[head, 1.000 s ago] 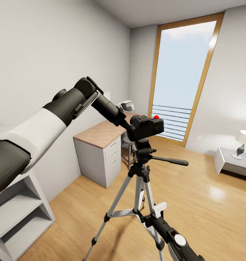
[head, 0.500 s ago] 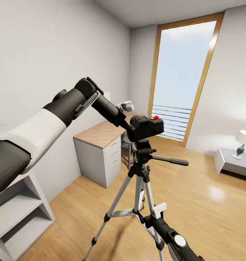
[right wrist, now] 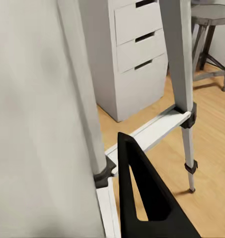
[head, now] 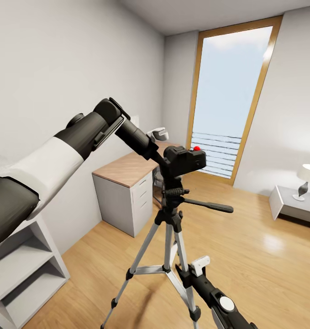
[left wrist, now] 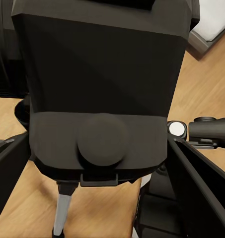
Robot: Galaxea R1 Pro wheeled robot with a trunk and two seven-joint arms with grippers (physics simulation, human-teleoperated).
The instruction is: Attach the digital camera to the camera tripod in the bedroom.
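The black digital camera with its red button is held by my left gripper, which is shut on its body; one end of it sits between the fingers. The camera tripod stands directly under it, black head against the camera's underside, pan handle pointing right. Low down, my right gripper is closed around the tripod's front leg, with one black finger beside that leg.
A wood-topped desk with white drawers stands along the left wall, a grey stool beyond it. A white cube shelf is at the lower left. A low table with a lamp is at the right, the tall window behind.
The tripod has shifted left, so its head now stands straight beneath the camera. The left arm and the camera have stayed still.
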